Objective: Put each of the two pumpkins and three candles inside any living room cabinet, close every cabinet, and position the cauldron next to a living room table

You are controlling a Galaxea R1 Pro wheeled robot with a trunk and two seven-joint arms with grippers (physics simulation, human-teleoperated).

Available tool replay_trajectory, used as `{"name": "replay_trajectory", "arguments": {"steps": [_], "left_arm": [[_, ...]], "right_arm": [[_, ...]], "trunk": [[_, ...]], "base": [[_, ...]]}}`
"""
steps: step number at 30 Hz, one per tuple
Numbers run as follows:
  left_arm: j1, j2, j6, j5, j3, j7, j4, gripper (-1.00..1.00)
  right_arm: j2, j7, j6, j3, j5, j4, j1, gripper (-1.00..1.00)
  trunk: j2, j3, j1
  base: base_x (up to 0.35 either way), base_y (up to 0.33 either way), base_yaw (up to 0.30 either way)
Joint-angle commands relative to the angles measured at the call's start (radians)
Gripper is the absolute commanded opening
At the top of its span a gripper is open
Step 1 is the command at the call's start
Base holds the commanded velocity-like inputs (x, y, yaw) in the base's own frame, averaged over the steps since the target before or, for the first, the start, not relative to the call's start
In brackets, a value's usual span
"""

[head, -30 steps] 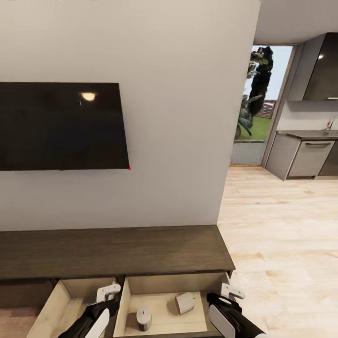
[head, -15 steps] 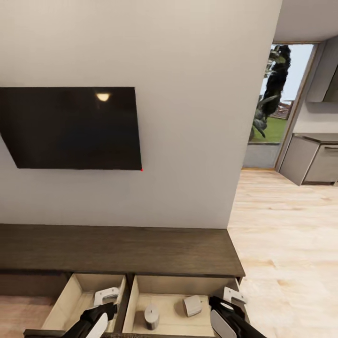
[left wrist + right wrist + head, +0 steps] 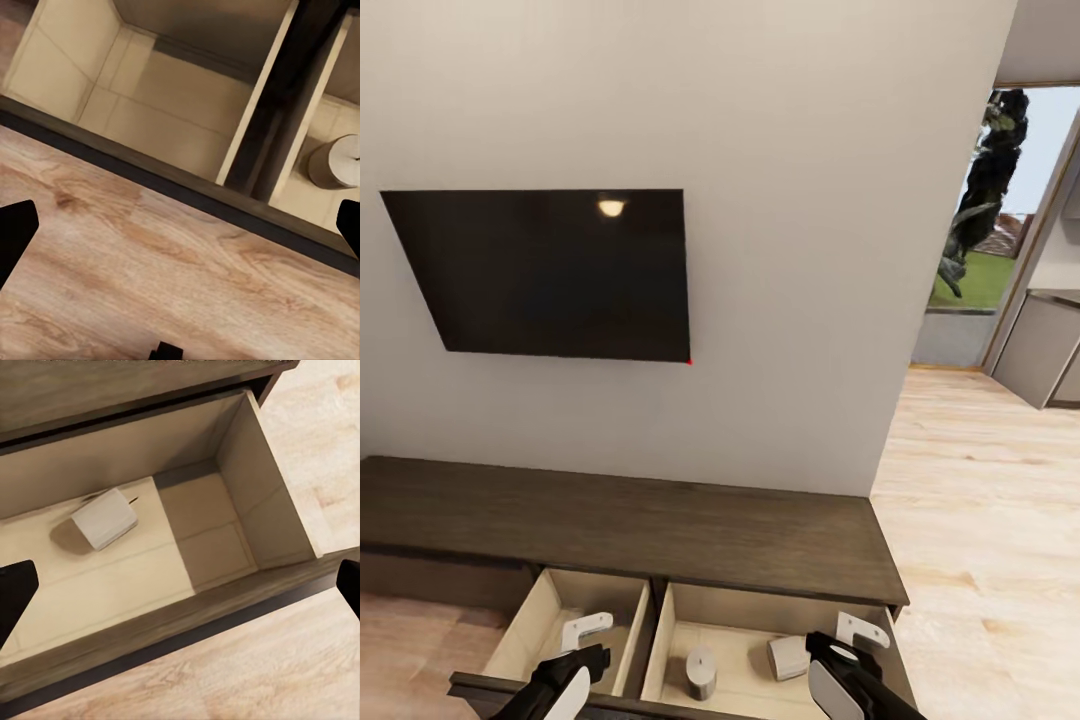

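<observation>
1. The long, low dark-brown cabinet (image 3: 630, 535) stands against the wall with two pull-out drawers open at its right end, both with pale beige insides.
2. The right drawer (image 3: 755, 625) holds two grey-beige candles. One candle (image 3: 701, 672) stands upright near the drawer's left side; the other candle (image 3: 788, 657) lies tipped on its side further right, well apart from the first.
3. The left drawer (image 3: 560, 620) shows only bare beige floor and walls.
4. No brand, label or writing can be read anywhere.
5. A dark television (image 3: 550, 272) hangs on the wall above the cabinet, with a small red light at its lower right corner.
6. The left gripper (image 3: 585, 645) hangs over the left drawer; the right gripper (image 3: 845, 640) hangs over the right drawer's right edge. In both wrist views the black fingertips (image 3: 16, 232) sit wide apart with nothing between them.
7. Compared with a second ago, the camera has turned left: the television and cabinet sit further right, and less of the kitchen shows. The candles have not moved.
</observation>
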Motion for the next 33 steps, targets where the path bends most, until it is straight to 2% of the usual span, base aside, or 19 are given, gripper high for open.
{"name": "replay_trajectory", "arguments": {"steps": [1, 8, 17, 24, 33], "left_arm": [[0.0, 0.001, 0.003, 0.009, -0.008, 0.009, -0.002, 1.0], [0.002, 0.002, 0.003, 0.007, -0.008, 0.009, -0.002, 1.0], [0.004, 0.002, 0.003, 0.006, -0.007, 0.009, -0.002, 1.0], [0.005, 0.004, 0.002, 0.008, -0.007, 0.009, -0.002, 1.0], [0.005, 0.003, -0.028, 0.016, -0.007, 0.009, -0.001, 1.0]], "right_arm": [[-0.001, -0.008, 0.003, 0.008, -0.004, -0.001, -0.001, 1.0], [0.001, -0.008, 0.003, 0.008, -0.003, -0.001, -0.001, 1.0], [0.006, -0.008, 0.005, 0.009, -0.003, -0.001, -0.001, 1.0], [0.008, -0.009, 0.008, 0.008, 0.014, -0.001, -0.001, 1.0], [0.008, -0.008, 0.012, 0.008, 0.015, 0.0, -0.001, 1.0]], "trunk": [[-0.001, -0.001, 0.0], [-0.001, -0.001, 0.0], [-0.001, -0.001, 0.0], [-0.001, -0.001, 0.0], [-0.001, -0.003, 0.0]], "base": [[0.0, 0.0, 0.013], [0.0, 0.0, 0.136], [0.0, 0.0, 0.282], [0.0, 0.0, 0.291], [0.0, 0.0, 0.287]]}}
